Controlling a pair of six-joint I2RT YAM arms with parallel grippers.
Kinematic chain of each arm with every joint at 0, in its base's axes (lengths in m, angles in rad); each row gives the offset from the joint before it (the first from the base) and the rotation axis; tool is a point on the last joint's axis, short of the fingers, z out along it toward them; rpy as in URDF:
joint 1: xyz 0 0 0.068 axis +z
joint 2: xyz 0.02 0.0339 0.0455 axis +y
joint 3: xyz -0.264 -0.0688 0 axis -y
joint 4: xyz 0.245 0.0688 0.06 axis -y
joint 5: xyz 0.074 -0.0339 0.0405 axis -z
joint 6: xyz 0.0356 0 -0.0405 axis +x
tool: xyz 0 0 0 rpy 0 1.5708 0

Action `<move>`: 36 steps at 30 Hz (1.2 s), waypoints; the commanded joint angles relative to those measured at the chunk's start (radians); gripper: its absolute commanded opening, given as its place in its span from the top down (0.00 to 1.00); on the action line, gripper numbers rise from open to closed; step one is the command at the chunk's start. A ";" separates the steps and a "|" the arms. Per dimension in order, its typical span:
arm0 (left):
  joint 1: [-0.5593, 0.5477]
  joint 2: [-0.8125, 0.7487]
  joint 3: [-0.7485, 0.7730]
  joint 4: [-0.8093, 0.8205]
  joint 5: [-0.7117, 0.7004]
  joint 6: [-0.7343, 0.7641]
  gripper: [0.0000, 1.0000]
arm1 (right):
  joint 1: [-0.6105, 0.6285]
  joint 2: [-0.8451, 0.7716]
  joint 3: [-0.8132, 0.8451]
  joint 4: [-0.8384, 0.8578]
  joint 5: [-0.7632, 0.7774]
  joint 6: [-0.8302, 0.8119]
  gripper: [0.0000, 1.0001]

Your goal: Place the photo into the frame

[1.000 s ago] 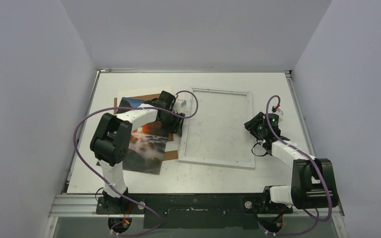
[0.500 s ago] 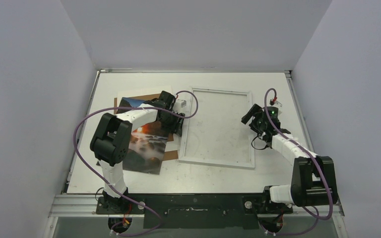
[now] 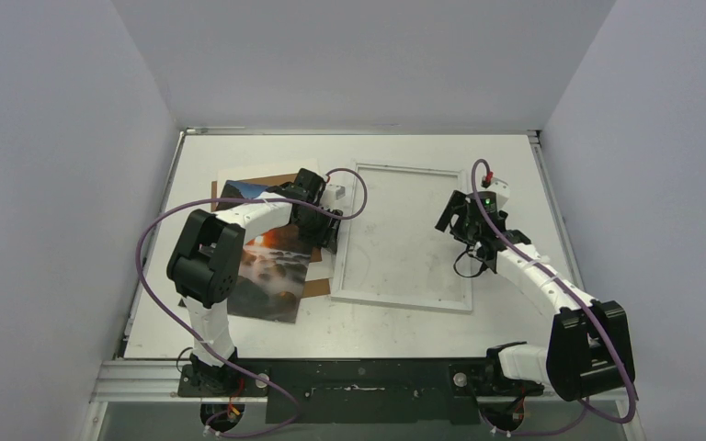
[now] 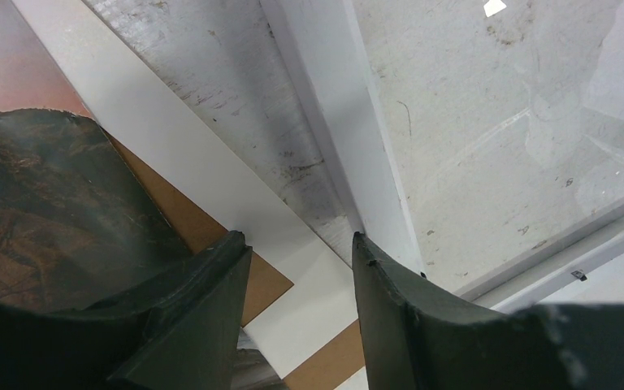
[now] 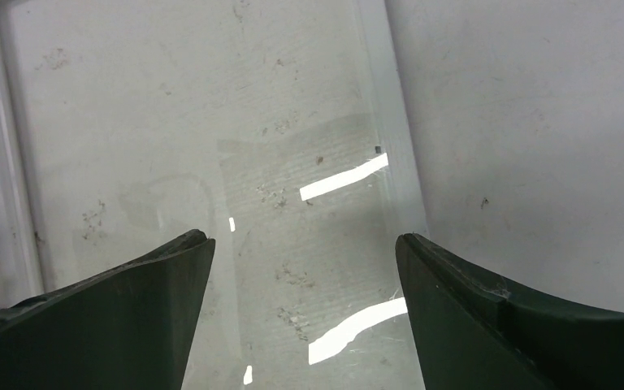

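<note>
A: Where does the photo (image 3: pixel 271 271) lie?

B: Left of centre in the top view, flat on a brown board (image 3: pixel 274 179) on the counter (image 3: pixel 377 329). Its right edge is just beside the frame (image 3: pixel 401 301), not inside it.

A: And the frame?

B: Centre of the top view, lying flat. A clear pane (image 3: pixel 404 230) fills the white rim, and nothing rests on it.

A: Claws?

B: The left claw (image 3: pixel 328 227) sits low over the gap between photo and frame. Its fingers are half apart with nothing pinched between them. The left wrist view shows a white strip (image 4: pixel 171 162) and the board through the gap. One fingertip (image 4: pixel 211 268) is beside the photo's flat edge; contact cannot be told. The right claw (image 3: pixel 449 217) hovers over the frame's right side, fingers wide apart, empty.

A: Handling?

B: By the look of it, the photo is thin, light and bendy, though its edge lies flat on the board. It probably buckles or creases if shoved, and the glossy face may slip. The best hold is likely a pinch on the edge nearest the frame. The frame looks stiff, but the pane seems fragile, so it is better steadied at the rim.

A: Count?

B: One photo, one frame, one board, one white strip, two claws.
</note>
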 commanded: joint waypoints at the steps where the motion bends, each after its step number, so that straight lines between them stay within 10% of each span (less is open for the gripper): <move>1: -0.002 -0.030 0.040 -0.006 0.017 0.003 0.52 | 0.001 0.004 0.021 -0.036 0.068 -0.012 0.14; 36: 0.001 -0.018 0.019 0.025 0.032 -0.007 0.53 | 0.020 0.008 -0.145 0.034 -0.051 0.061 0.13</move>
